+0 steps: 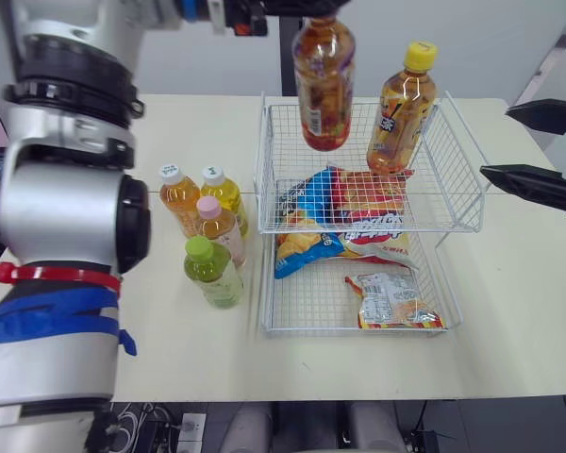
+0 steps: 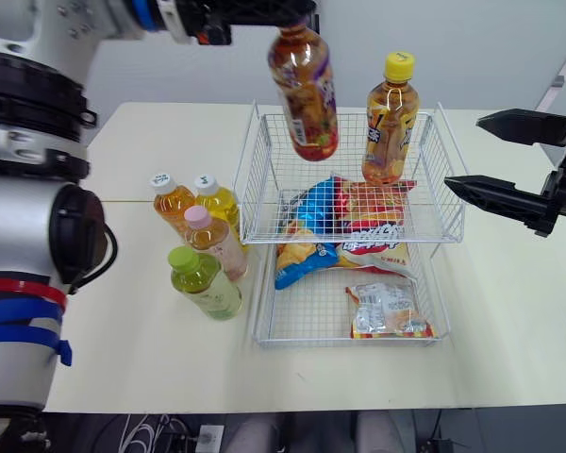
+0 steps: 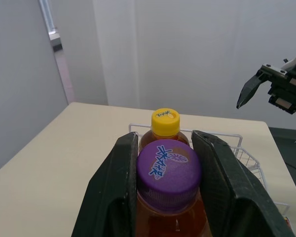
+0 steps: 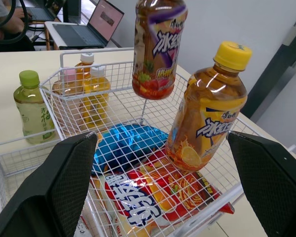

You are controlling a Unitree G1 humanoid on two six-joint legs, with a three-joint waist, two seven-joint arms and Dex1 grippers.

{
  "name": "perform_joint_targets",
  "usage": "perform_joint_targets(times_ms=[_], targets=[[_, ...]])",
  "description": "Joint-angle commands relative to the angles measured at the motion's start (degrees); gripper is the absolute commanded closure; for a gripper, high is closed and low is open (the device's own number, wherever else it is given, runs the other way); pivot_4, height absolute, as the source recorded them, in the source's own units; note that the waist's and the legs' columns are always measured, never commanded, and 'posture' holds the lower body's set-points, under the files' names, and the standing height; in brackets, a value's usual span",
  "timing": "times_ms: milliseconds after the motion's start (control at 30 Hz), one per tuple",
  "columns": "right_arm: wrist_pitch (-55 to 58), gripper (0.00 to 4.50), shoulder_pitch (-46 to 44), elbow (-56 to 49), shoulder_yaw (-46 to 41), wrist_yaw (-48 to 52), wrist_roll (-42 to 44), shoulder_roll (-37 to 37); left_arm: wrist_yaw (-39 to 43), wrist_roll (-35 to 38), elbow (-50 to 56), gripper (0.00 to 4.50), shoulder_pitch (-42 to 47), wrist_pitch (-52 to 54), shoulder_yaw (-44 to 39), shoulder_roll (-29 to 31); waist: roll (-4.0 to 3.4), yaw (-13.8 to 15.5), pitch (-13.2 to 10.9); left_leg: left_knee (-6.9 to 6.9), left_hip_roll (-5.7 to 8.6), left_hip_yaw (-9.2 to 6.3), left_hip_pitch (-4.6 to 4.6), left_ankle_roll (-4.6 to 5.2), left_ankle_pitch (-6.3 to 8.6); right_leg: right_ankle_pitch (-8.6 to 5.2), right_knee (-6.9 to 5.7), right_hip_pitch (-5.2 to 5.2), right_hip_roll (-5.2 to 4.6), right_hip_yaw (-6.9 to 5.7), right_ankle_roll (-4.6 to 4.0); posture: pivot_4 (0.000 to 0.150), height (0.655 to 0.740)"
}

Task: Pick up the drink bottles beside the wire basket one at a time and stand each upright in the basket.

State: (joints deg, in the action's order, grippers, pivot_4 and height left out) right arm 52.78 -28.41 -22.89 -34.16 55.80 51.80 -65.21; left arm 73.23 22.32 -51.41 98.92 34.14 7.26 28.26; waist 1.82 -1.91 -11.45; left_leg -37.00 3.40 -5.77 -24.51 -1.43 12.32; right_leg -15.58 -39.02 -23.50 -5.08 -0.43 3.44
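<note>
Head view: left gripper (image 2: 292,11) clamped on the purple-cap bottle (image 2: 305,90) at the neck, bottle hanging below its fingers over the wire basket (image 2: 450,203). Yellow-cap bottle (image 2: 388,123) stands inside, near the right gripper (image 2: 464,151) fingertips, which are apart and empty. Four bottles (image 2: 212,241) stand on the table (image 2: 509,311) outside. Left wrist: both pads (image 3: 113,187) tight against its cap. Right wrist: fingers (image 4: 71,182) spread wide, yellow-cap bottle and snack bags (image 4: 138,197) beyond them.
</note>
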Motion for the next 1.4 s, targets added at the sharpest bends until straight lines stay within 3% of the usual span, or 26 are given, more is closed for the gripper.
perform_joint_targets(times_ms=[33, 333, 633, 667, 933, 1200, 1400], targets=[[0.83, 0.00, 1.33, -2.35, -4.89, -1.18, 1.72, -1.75, -0.86, -1.65, -2.88, 3.19, 1.74, -5.36, -2.70, -2.63, 0.00, 0.13, 0.00, -0.01, 0.00, 0.00, 0.00, 0.00, 0.00, 0.00, -0.01, 0.01, 0.00, -0.01, 0.00, 0.150, 0.7400], [1.15, 0.00, 3.73, -3.39, -7.35, -3.04, 3.98, -2.43, -4.78, -5.76, -11.41, 3.19, 3.16, -12.09, -5.54, -8.27, 0.01, 0.06, -0.01, -0.03, 0.01, -0.01, -0.03, 0.01, 0.00, 0.00, -0.01, 0.01, 0.00, -0.03, 0.01, 0.150, 0.7400], [0.47, 0.00, 4.44, -2.86, -7.51, -3.68, 4.27, -3.36, -3.38, -7.78, -13.81, 3.19, 3.93, -10.63, -7.17, -9.81, 0.01, 0.14, -0.01, -0.04, 0.02, -0.02, -0.02, 0.01, 0.00, 0.00, -0.01, 0.03, 0.00, -0.04, 0.01, 0.150, 0.7400], [0.31, 0.00, 4.43, -2.84, -7.34, -3.75, 4.19, -3.34, -2.51, -8.04, -13.60, 2.49, 4.00, -10.57, -6.97, -9.58, 0.01, 0.14, -0.01, -0.04, 0.02, -0.03, -0.02, 0.01, 0.00, 0.00, -0.01, 0.03, 0.00, -0.05, 0.01, 0.150, 0.7400], [-0.22, 0.00, 4.59, -2.88, -6.80, -3.97, 3.99, -3.05, 0.73, -8.56, -12.12, 0.10, 5.21, -8.79, -7.39, -6.18, 0.01, 0.03, -0.01, -0.04, 0.01, -0.02, -0.02, 0.00, 0.00, 0.00, -0.02, 0.03, 0.01, -0.04, 0.01, 0.150, 0.7400], [-1.09, 0.00, 4.69, -2.27, -6.30, -3.48, 3.52, -3.43, 3.70, -8.51, -6.06, 0.04, 5.23, -5.87, -7.62, -0.54, 0.01, 0.09, -0.01, -0.05, 0.01, -0.06, -0.01, 0.00, 0.00, 0.00, -0.02, 0.05, 0.02, -0.05, 0.02, 0.150, 0.7400], [-2.68, 0.00, 3.57, -1.65, -4.26, -2.64, 3.54, -3.90, 1.24, -7.73, 3.75, 0.04, 1.59, -1.82, -9.08, 4.89, 0.00, -0.01, 0.00, -0.04, 0.00, -0.07, 0.00, 0.00, 0.00, 0.00, -0.02, 0.05, 0.02, -0.06, 0.02, 0.150, 0.7400]])
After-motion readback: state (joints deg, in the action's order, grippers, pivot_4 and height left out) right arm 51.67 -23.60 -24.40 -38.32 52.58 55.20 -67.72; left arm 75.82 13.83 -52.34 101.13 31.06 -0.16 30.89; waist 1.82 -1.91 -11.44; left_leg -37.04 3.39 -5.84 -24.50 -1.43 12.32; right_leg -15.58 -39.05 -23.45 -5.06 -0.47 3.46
